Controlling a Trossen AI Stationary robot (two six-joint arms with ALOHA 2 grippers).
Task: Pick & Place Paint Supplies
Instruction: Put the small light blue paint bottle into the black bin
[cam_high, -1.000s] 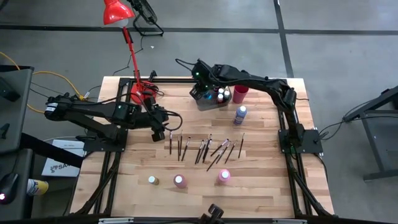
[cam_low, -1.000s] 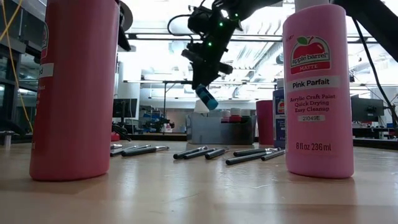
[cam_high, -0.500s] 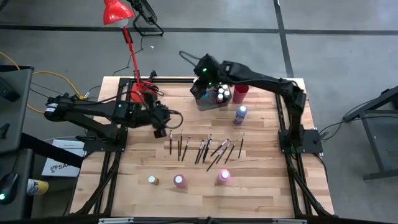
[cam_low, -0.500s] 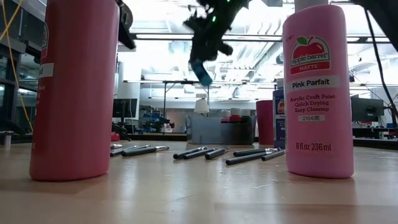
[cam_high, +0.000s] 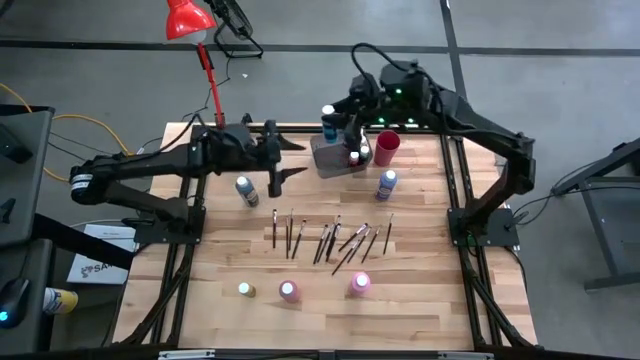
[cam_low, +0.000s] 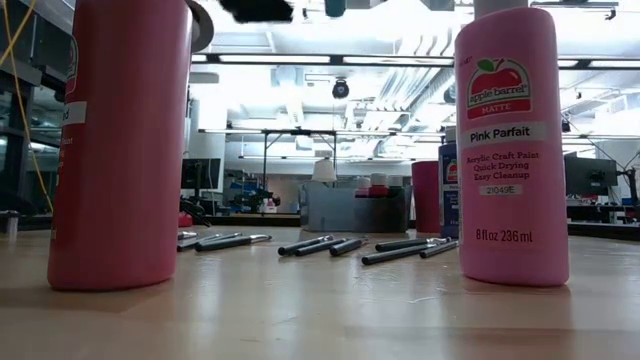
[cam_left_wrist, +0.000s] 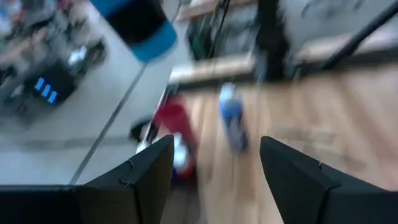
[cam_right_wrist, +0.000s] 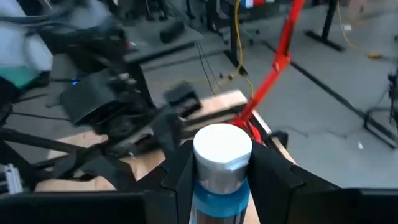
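Pale wooden planks made up the table (cam_high: 420, 300), which stood on a grey floor with a red lamp (cam_high: 188, 18) reaching in from its far left corner. At the far edge of the table sat the grey bin (cam_high: 333, 160) with a few bottles in it, and the red cup (cam_high: 387, 149) stood just beside it. The right gripper (cam_high: 333, 122) was raised over the bin, its jaws clamped on a blue paint bottle with a white cap (cam_right_wrist: 222, 163); the right wrist view showed the fingers (cam_right_wrist: 273, 171) pressed against both sides of it. The left gripper (cam_high: 287, 158) hung above the table's left half, near the bin, its jaws apart and nothing between the fingers (cam_left_wrist: 138, 180). A blue bottle (cam_high: 245, 191) stood on the planks close to it. Another blue bottle (cam_high: 386, 184) stood a little in front of the cup. A loose row of dark-handled paintbrushes (cam_high: 330, 238) lay across the middle of the table. Near the front edge stood three more bottles: a small yellow one (cam_high: 243, 290), a pink one (cam_high: 289, 291) and a second pink one (cam_high: 360, 284), labelled Pink Parfait in the low view.
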